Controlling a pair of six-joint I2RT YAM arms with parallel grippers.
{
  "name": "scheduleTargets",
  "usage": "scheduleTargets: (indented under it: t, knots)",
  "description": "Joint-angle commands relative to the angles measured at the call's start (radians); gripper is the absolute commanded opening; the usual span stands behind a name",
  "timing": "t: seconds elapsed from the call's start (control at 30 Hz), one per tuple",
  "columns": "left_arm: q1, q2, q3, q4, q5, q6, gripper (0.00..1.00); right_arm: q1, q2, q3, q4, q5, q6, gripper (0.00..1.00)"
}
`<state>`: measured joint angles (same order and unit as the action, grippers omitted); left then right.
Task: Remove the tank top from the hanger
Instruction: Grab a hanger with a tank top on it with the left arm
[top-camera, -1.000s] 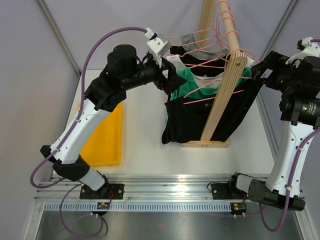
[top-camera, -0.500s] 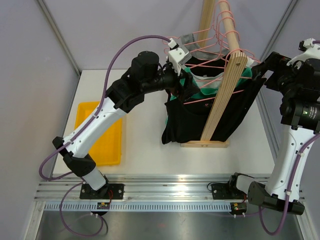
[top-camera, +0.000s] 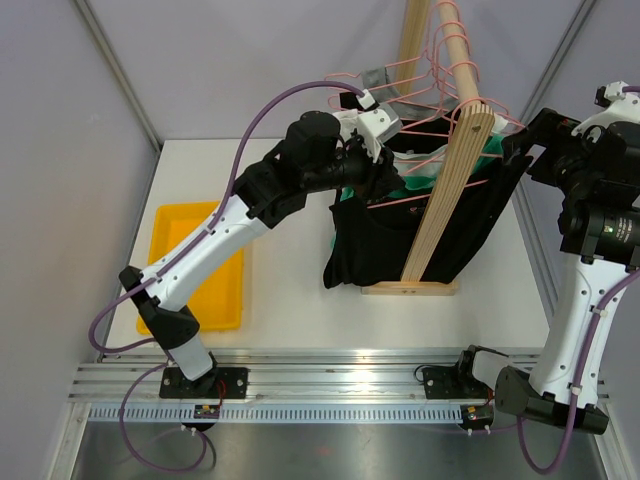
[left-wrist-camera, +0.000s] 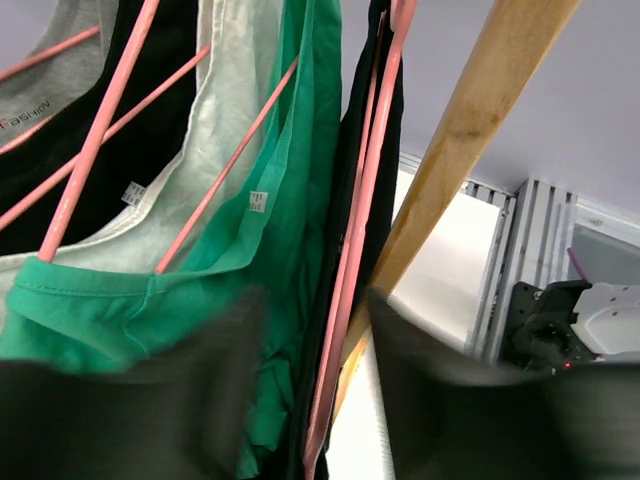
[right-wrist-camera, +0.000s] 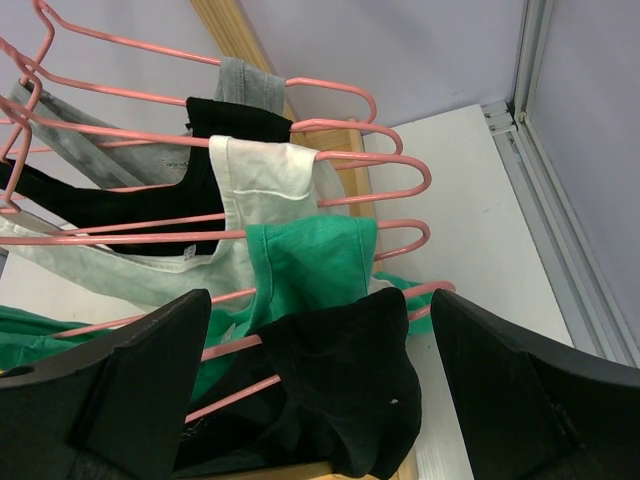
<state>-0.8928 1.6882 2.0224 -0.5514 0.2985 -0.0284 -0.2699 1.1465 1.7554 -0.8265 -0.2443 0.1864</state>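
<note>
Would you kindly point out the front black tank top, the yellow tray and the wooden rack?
front black tank top (top-camera: 375, 245), top external view, on its hanging body.
yellow tray (top-camera: 222, 295), top external view, on the bare floor beside the arm.
wooden rack (top-camera: 447, 190), top external view, on the middle of the slanted front board.

White shells with black joints form the left arm (top-camera: 198, 252) and right arm (top-camera: 577, 310); purple cables (top-camera: 262, 107) loop above the rail (top-camera: 330, 385); the right tool (right-wrist-camera: 320, 300) has black fingers.
</note>
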Motion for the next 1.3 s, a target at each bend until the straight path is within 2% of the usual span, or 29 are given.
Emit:
scheduleTargets:
  t: [0.0, 0.13, 0.27, 0.53, 0.7, 0.93, 1.07, 1.27]
  knots:
    - [-0.008, 0.011, 0.039, 0.031, -0.004, 0.009, 0.30, 0.008, -0.019, -0.002, 0.044, 0.016, -0.016, 1.00]
    - [-0.009, 0.027, 0.050, 0.033, 0.013, 0.002, 0.18, 0.008, -0.022, -0.005, 0.044, 0.017, -0.015, 0.99]
    - [-0.012, 0.030, 0.052, 0.041, 0.021, -0.001, 0.00, 0.008, -0.030, -0.011, 0.044, 0.025, -0.018, 0.99]
    - [-0.038, -0.050, 0.016, 0.126, -0.128, 0.007, 0.00, 0.008, -0.045, -0.033, 0.046, 0.036, -0.022, 0.99]
    - [-0.038, -0.074, 0.033, 0.126, -0.111, 0.005, 0.00, 0.009, -0.045, -0.037, 0.047, 0.031, -0.021, 0.99]
    - [-0.038, -0.137, -0.033, 0.173, -0.108, -0.002, 0.00, 0.009, -0.044, -0.037, 0.047, 0.028, -0.019, 1.00]
    - [-0.038, -0.194, -0.083, 0.179, -0.121, 0.004, 0.00, 0.009, -0.045, -0.036, 0.047, 0.025, -0.015, 0.99]
    - [-0.038, -0.340, -0.260, 0.218, -0.145, 0.004, 0.00, 0.011, -0.044, -0.034, 0.049, 0.023, -0.015, 0.99]
